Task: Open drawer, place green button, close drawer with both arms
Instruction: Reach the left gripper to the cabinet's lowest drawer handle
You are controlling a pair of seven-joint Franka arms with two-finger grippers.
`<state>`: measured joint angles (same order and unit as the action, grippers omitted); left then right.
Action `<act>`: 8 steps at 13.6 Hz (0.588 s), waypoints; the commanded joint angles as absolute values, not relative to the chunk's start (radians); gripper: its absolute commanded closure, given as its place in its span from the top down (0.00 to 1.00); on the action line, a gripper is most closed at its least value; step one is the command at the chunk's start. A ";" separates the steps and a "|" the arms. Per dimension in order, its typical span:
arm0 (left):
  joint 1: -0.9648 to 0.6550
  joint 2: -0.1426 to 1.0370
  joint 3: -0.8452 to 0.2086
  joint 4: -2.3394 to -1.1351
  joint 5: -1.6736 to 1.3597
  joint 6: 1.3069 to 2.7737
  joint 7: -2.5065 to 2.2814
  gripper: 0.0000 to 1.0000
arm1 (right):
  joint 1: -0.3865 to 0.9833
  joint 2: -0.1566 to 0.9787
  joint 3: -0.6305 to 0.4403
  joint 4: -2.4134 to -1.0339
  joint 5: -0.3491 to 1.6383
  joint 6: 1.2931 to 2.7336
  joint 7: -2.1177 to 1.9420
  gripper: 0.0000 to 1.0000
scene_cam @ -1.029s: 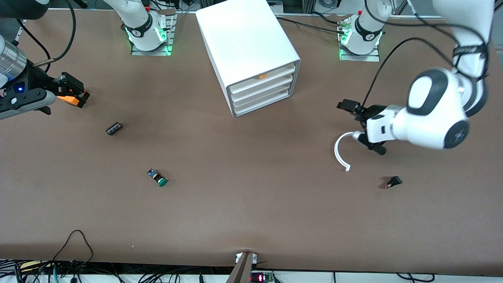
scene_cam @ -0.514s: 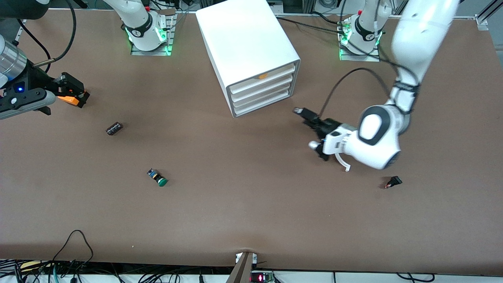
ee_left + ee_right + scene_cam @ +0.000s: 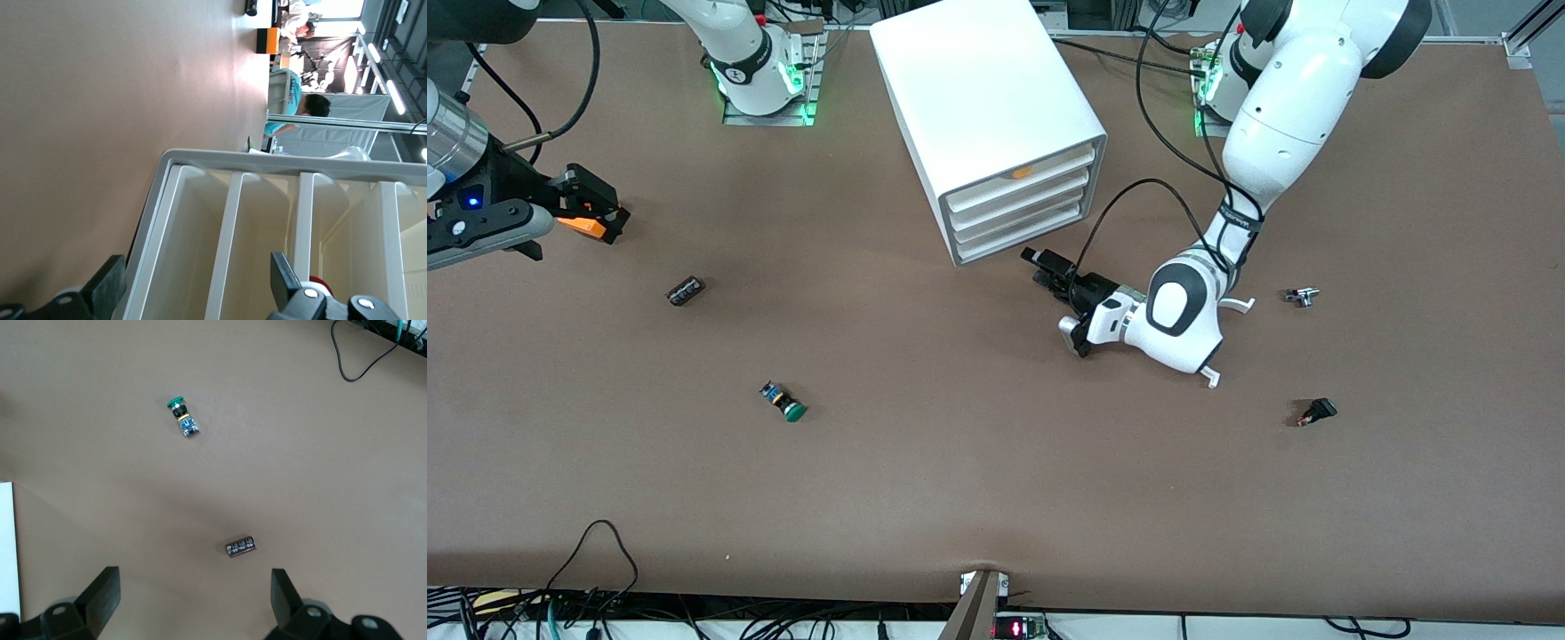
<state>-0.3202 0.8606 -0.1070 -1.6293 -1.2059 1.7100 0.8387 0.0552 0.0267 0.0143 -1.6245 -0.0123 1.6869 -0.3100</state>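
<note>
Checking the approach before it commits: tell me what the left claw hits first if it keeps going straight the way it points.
Most likely the front of the white cabinet, down at its lowest drawer. The left claw is open and aimed at the drawer fronts, with only bare table between. Which drawer edge it meets first is hard to judge.

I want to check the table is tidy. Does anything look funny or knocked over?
The button lies tipped on its side on the table, not standing. The white cabinet sits turned at an angle to the table's edges. Its drawer is shut. Nothing looks spilled or broken.
</note>
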 commanded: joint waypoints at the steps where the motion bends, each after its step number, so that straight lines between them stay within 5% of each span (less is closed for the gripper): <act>1: -0.368 0.865 -0.098 -1.615 -1.249 1.709 0.857 0.92 | 0.060 0.025 0.017 -1.612 -0.021 1.680 -0.298 1.00; 5: -0.403 0.880 -0.100 -1.634 -1.270 1.710 0.861 0.88 | 0.060 0.025 0.017 -1.612 -0.020 1.681 -0.298 1.00; 8: -0.425 0.893 -0.100 -1.641 -1.305 1.707 0.880 0.58 | 0.060 0.025 0.017 -1.612 -0.020 1.681 -0.298 1.00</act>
